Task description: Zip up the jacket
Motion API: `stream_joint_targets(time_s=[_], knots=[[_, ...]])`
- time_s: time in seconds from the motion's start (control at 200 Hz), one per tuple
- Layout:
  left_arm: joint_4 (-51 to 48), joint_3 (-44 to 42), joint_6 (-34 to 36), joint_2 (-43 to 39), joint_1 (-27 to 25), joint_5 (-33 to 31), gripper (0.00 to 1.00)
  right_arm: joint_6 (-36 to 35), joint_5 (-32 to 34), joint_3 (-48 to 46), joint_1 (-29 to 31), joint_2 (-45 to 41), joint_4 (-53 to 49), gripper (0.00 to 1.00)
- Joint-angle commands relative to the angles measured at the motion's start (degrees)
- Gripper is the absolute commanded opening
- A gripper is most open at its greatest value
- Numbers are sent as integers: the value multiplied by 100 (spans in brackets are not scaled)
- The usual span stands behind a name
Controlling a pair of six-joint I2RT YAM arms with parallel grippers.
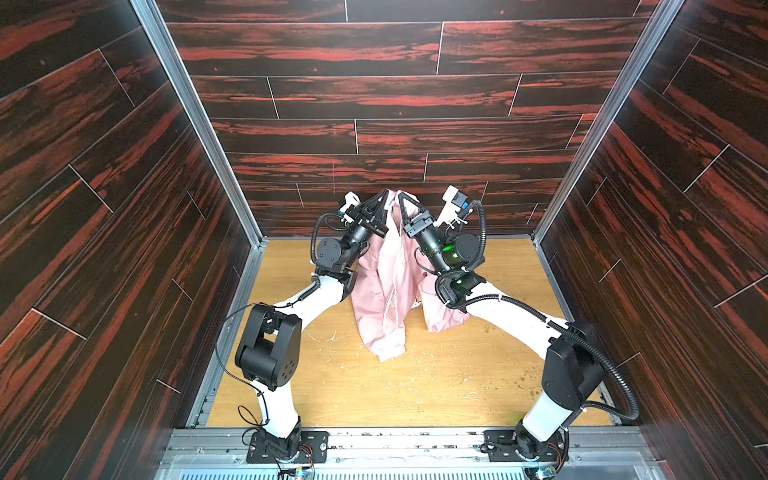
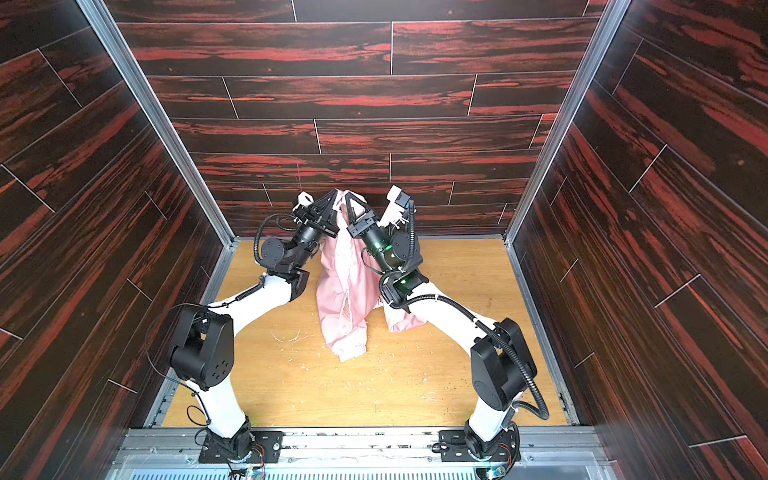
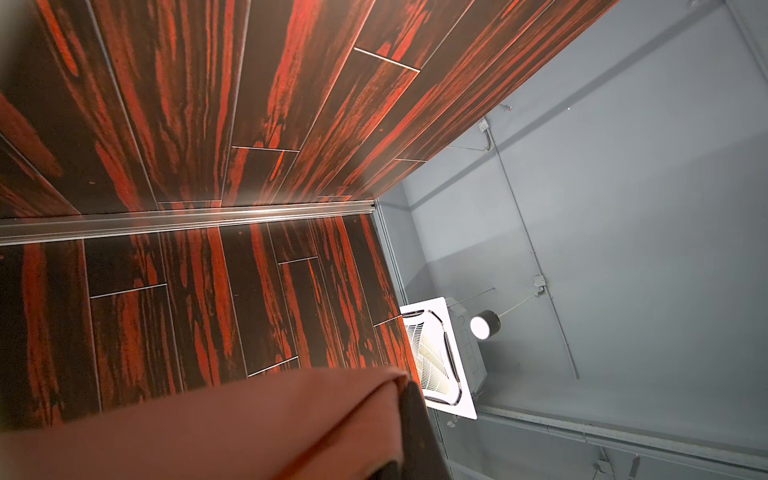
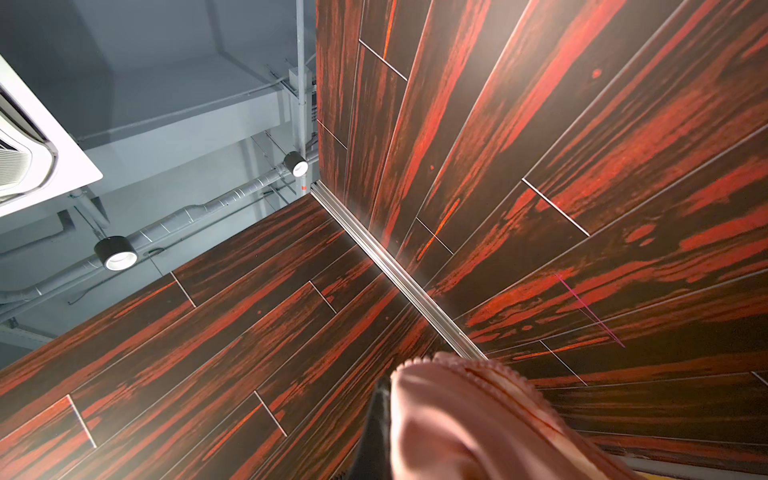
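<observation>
Hanging where, the jacket (image 1: 386, 291)?

It is hanging over the middle of the table, with its top edge lifted high. Its lower part is trailing down onto the wooden surface (image 1: 415, 382), where a gathered pink end is resting. Both top views are showing it this way.

What is the left claw (image 1: 384, 196) doing?

It is pinching the pink cloth at the very top, with its jaws pressed together on the fabric. In the left wrist view, the cloth is lying folded against one dark finger (image 3: 415, 428).

And the right claw (image 1: 401, 200)?

It is gripping the same top edge, just beside the left claw and likewise pressed together on the cloth. In the right wrist view, the zipper teeth (image 4: 511, 376) are running along the pinched edge, and another dark fingertip (image 4: 374, 424) is lying against the fabric.

Is the front joined?

A pale strip is running down the middle of the hanging cloth. I am not managing to tell whether the two sides are meeting there, because the folds are hiding it.

Is anything else touching it?

The cloth is draping against both wrists as it is falling between them.
</observation>
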Motion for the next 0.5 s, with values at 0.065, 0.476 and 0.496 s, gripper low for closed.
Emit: stream_joint_targets(time_s=[0.065, 0.476, 0.496], knots=[[439, 166, -27, -11, -41, -36, 0, 124, -28, 270, 69, 248, 203, 0], [439, 170, -9, -53, -48, -69, 0, 91, 330, 161, 93, 120, 137, 0], [439, 169, -10, -49, -48, -72, 0, 68, 360, 147, 91, 97, 142, 0]])
